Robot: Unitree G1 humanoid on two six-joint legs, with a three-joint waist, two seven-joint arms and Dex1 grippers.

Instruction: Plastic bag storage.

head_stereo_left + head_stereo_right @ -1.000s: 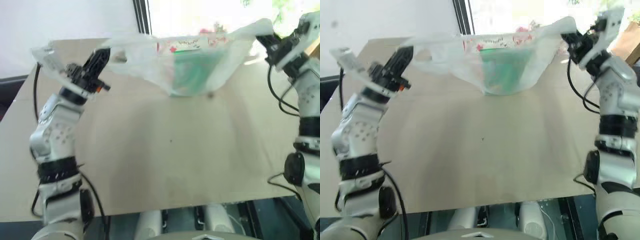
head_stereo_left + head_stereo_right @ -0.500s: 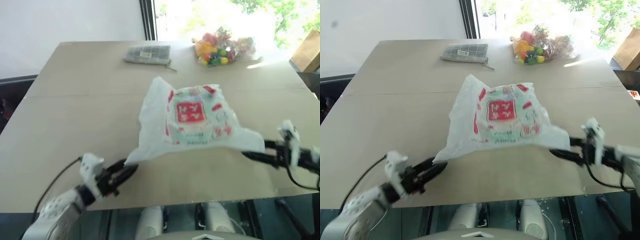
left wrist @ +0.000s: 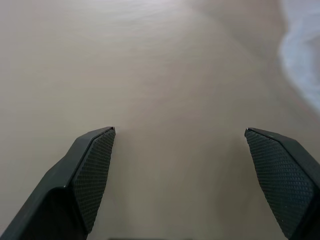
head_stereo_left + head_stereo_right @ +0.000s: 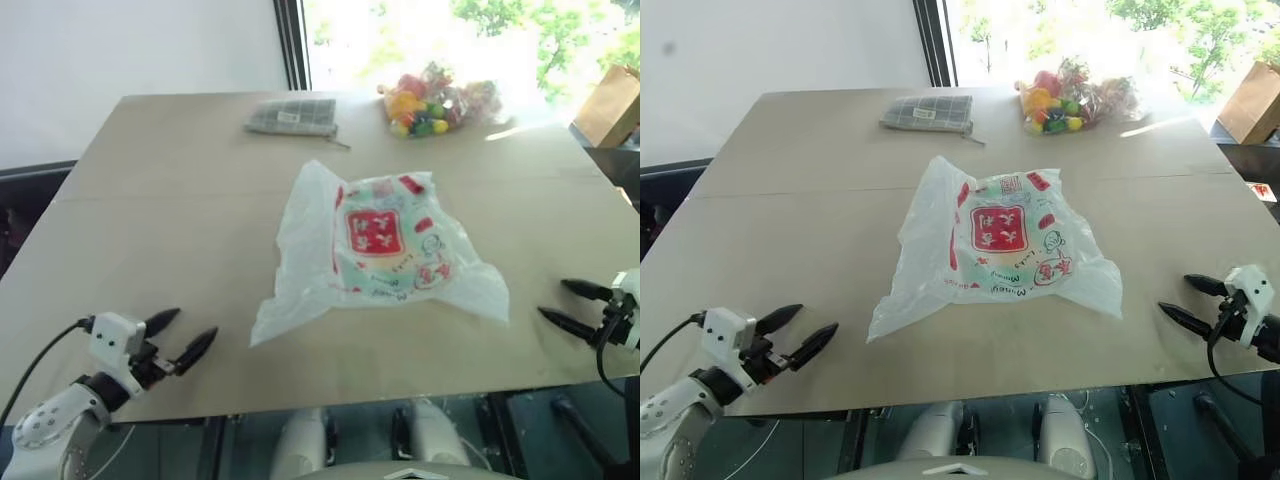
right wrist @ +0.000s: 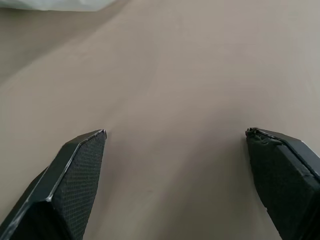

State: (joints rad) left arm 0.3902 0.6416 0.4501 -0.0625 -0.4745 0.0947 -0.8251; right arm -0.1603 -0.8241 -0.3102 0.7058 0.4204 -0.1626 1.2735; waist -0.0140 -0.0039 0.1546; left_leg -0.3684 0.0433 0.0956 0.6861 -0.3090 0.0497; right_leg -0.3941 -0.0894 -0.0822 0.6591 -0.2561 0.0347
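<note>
1. Beige and matte, a wide rectangular tabletop (image 4: 790,240) fills the scene, with a pale wall behind its far left and a bright window behind its far right, where the glare washes out most detail.

2. At the near left edge, the left gripper (image 4: 795,333) hovers low over the table with its two black fingers spread wide and nothing between them; the left wrist view shows bare tabletop between the textured pads (image 3: 95,165) and a blurred white edge of film at one side.

3. Toward the far edge, left of centre, lies a flat grey checked fabric pouch (image 4: 928,110); the small label on it is too small to read.

4. In the middle of the table lies the large crinkly translucent white plastic bag (image 4: 1000,245), slumped flat, with a red square logo facing up and red printed marks around it. A greenish shape shows faintly through the film, but what it is cannot be told. One corner trails toward the left gripper, well apart from it; another spreads toward the right.

5. At the far right, a clear bag of colourful candies (image 4: 1070,95) sits in the glare, its outline partly lost.

6. A brown box (image 4: 1252,100) is cut off by the picture's right border.

7. At the near right edge, the right gripper (image 4: 1188,302) also stands wide open and empty, clear of the bag.
</note>
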